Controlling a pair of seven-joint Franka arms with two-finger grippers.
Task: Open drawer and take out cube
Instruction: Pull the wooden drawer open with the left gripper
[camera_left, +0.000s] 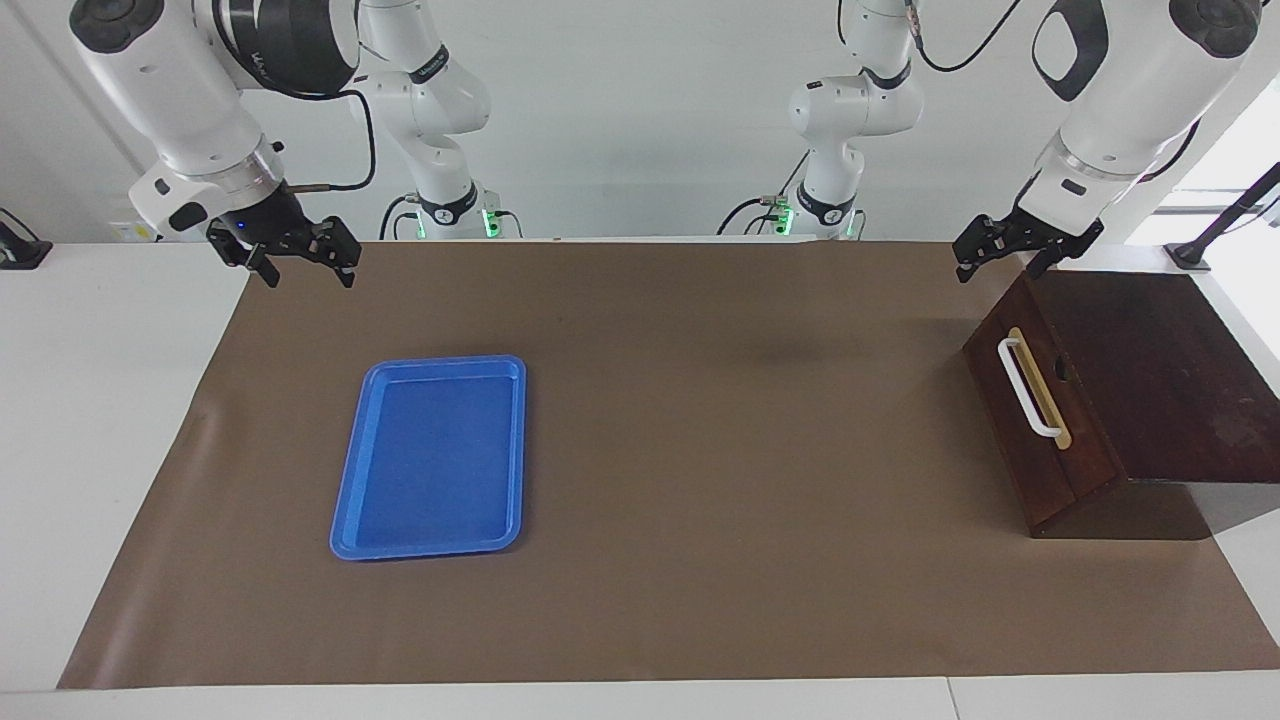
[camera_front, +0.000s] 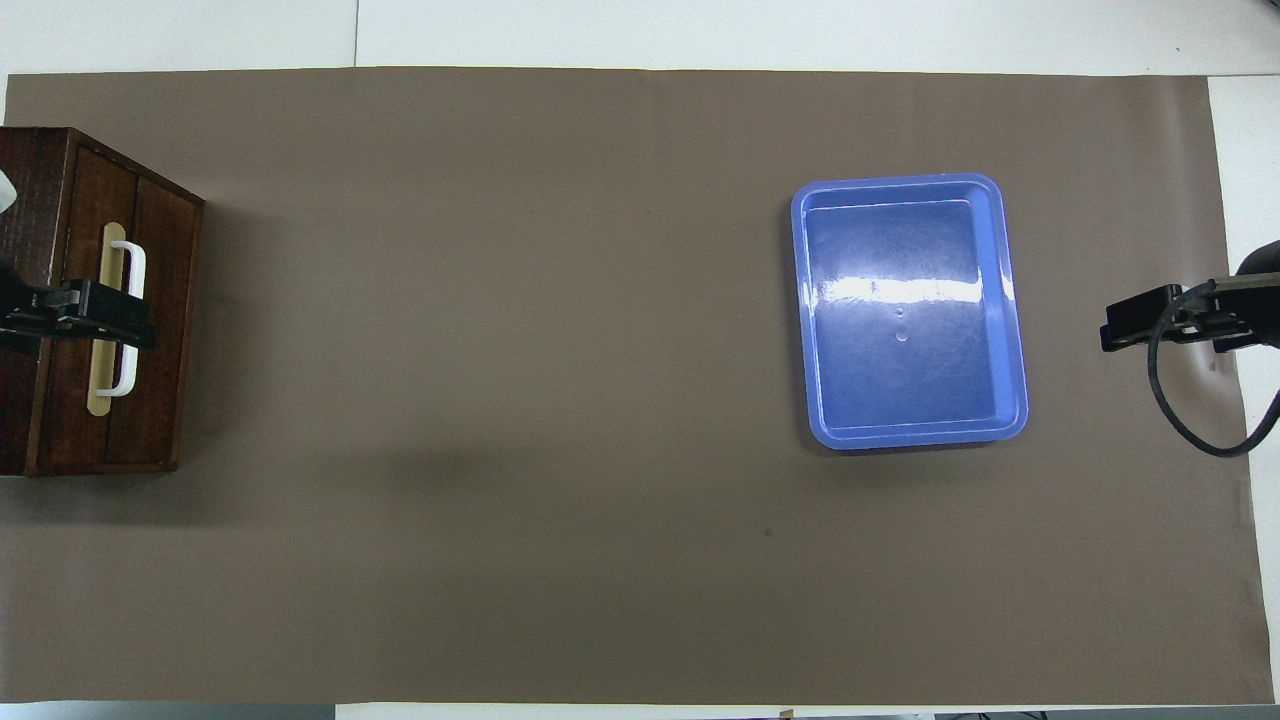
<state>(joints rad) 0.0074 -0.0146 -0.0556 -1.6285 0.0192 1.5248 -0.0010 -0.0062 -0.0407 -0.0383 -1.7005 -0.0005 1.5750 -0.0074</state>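
My L gripper (camera_left: 1003, 262) (camera_front: 100, 315) hangs over the box (camera_left: 1150, 370) (camera_front: 30, 180), at my L arm's end of the table (camera_left: 100, 450) (camera_front: 700, 30). Its fingers are spread w/ nothing between them. From overhead it lies across the middle of the handle (camera_left: 1030, 390) (camera_front: 135, 270). The facing view shows it up in the air, apart from the handle; whether a fingertip grazes the box's top corner I can't tell.

My R gripper (camera_left: 305, 268) (camera_front: 1135, 322) is also up, over the mat (camera_left: 700, 450) (camera_front: 500, 400) edge at my R arm's end. Its fingers are apart too, holding nothing.

Below my L gripper is the drawer (camera_left: 1050, 470) (camera_front: 160, 300). It's pushed fully in, front flush w/ the box and facing down the table toward my R arm's end. The white bar handle sits on a tan strip, running along the front, away from me.

About level with my R gripper and in toward the table's middle lies a blue tray (camera_left: 345, 500) (camera_front: 810, 330), flat on the mat, long side pointing away from me. It's well apart from both grippers and from the box.
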